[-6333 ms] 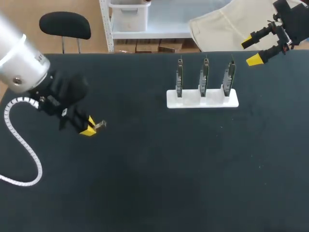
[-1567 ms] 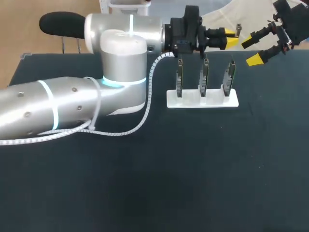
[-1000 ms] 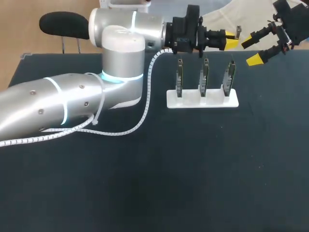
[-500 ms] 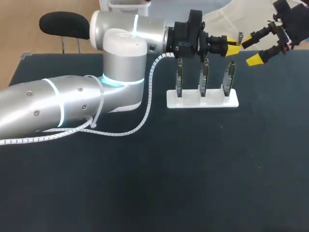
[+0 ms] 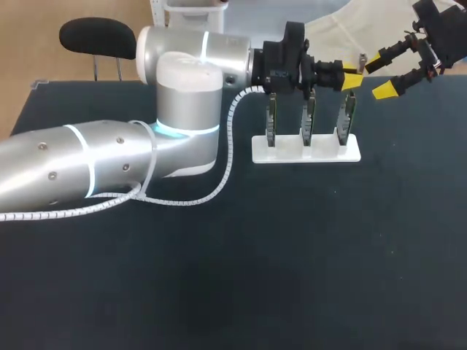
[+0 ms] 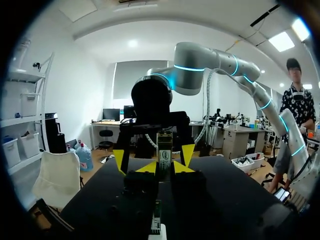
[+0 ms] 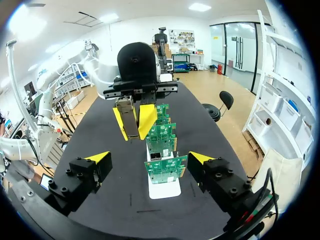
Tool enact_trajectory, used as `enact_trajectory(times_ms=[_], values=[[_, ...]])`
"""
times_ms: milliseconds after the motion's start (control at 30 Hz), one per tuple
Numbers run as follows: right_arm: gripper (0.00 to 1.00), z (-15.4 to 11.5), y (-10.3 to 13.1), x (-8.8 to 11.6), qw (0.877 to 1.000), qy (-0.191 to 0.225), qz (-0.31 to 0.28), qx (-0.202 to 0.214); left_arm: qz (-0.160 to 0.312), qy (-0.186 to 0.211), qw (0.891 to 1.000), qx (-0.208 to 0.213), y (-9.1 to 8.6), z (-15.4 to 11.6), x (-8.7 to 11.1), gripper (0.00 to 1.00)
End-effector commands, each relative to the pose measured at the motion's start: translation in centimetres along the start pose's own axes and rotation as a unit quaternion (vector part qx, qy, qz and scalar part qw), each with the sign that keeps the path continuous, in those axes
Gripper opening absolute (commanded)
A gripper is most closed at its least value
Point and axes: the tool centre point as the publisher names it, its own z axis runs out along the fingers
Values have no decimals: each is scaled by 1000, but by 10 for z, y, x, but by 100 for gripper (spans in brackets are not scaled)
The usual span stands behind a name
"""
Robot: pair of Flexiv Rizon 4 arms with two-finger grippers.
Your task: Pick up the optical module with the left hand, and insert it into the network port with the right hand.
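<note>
My left arm reaches across the back of the table, and its gripper [image 5: 352, 73] is shut on the small metal optical module [image 5: 361, 60], held above the right-hand circuit board [image 5: 347, 113]. In the left wrist view the module [image 6: 164, 156] stands upright between the yellow fingertips [image 6: 182, 168]. My right gripper [image 5: 381, 75] hangs open just right of the module without touching it. From the right wrist view the module [image 7: 127, 117] is ahead of the open right gripper [image 7: 149, 157], beyond the nearest board's metal port [image 7: 156, 156].
A white stand [image 5: 306, 149] at the back right holds three upright green circuit boards in a row. The left arm's grey body [image 5: 109, 160] and its white spiral cable [image 5: 219, 168] lie over the table's left half.
The left gripper has carried the module up and across to the back right, closer to the right gripper. The right arm has stayed where it was.
</note>
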Motion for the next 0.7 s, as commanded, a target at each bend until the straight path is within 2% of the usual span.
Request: enact_trajectory(times_ms=[33, 700], values=[[100, 0, 2, 0, 1000, 0, 0, 3, 0, -1, 1000, 1, 1, 2, 1, 0], [100, 0, 2, 0, 1000, 0, 0, 3, -2, -1, 1000, 1, 5, 3, 4, 0]])
